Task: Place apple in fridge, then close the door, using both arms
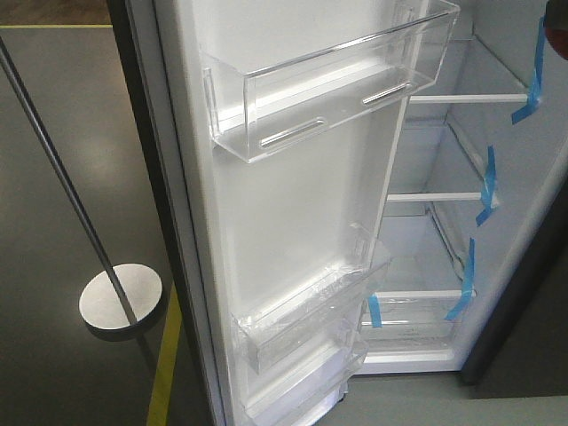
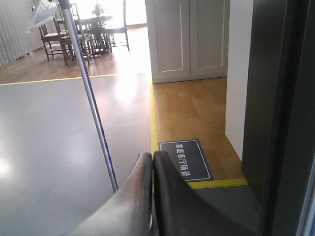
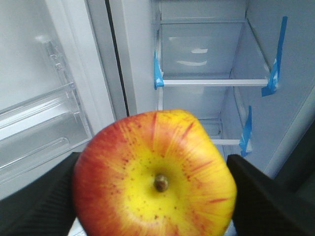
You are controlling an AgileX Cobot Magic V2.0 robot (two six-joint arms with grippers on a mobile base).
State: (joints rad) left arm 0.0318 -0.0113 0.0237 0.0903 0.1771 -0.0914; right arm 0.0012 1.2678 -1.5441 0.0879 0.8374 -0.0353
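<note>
- Front view: the tall dark grey fridge [image 1: 543,209] is standing with its narrow white-lined door [image 1: 293,204] swung open
- Left wrist view: the left pincer [image 2: 153,156] is hanging closed and empty above the grey floor [image 2: 49,147]
- Right wrist view: the right pincer [image 3: 153,195] is gripping the small round red-and-yellow apple [image 3: 155,167] in front of the glass shelves [image 3: 206,82]

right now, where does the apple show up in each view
Exterior front-facing: a reddish sliver at the top right edge may be the apple; cannot tell for sure.
Left wrist: not in it.
Right wrist: the apple fills the lower centre, held in the right claw.
Shared landmark: blue tape strips on the fridge shelves, front and right wrist views.
</note>
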